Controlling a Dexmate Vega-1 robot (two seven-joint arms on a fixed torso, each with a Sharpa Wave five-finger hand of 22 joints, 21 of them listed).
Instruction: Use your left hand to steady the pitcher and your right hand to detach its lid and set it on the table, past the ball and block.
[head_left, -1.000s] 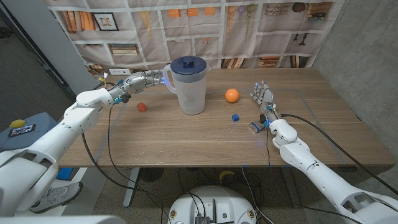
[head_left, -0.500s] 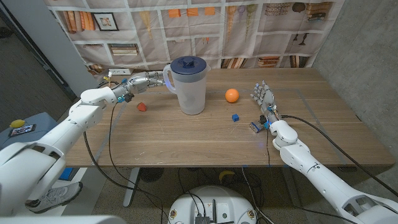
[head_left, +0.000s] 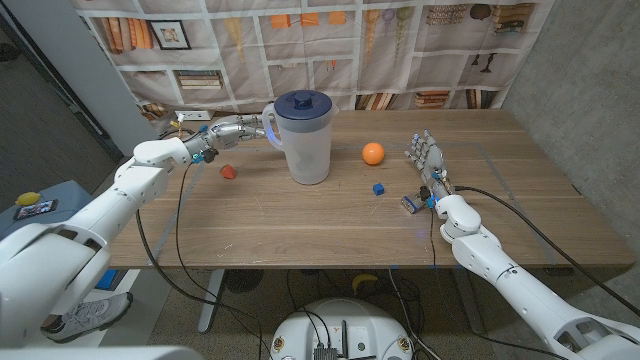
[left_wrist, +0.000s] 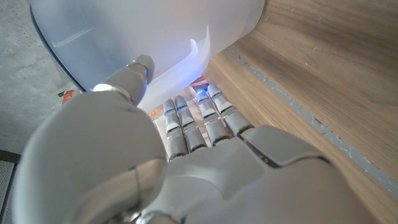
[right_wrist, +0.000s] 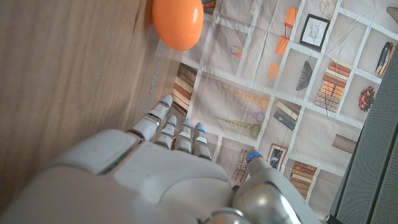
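1. Since a second ago the left arm has swung its elbow inward and the left hand has crept closer to the pitcher's handle; the pitcher, the ball and the right hand have not moved.

2. Nearest to us, the right hand hovers over the table with fingers forward and spread, holding nothing. A small dark gadget is mounted on its wrist.

3. Off its fingers toward the pitcher sits the blue block, and a little farther the orange ball; the right wrist view puts that ball just ahead of the fingertips.

4. Farther over, the left hand's fingers lie straight and close together, reaching in under the handle, thumb raised beside it. I cannot tell whether they have closed around it.

5. The blue lid is still seated on the pitcher. A small red piece lies nearer than the left hand.

6. My read: we are in the steadying step, grip not yet confirmed. Next, the left fingers need to wrap the handle firmly; then the right hand must rise over ball and block and take the lid by its knob.
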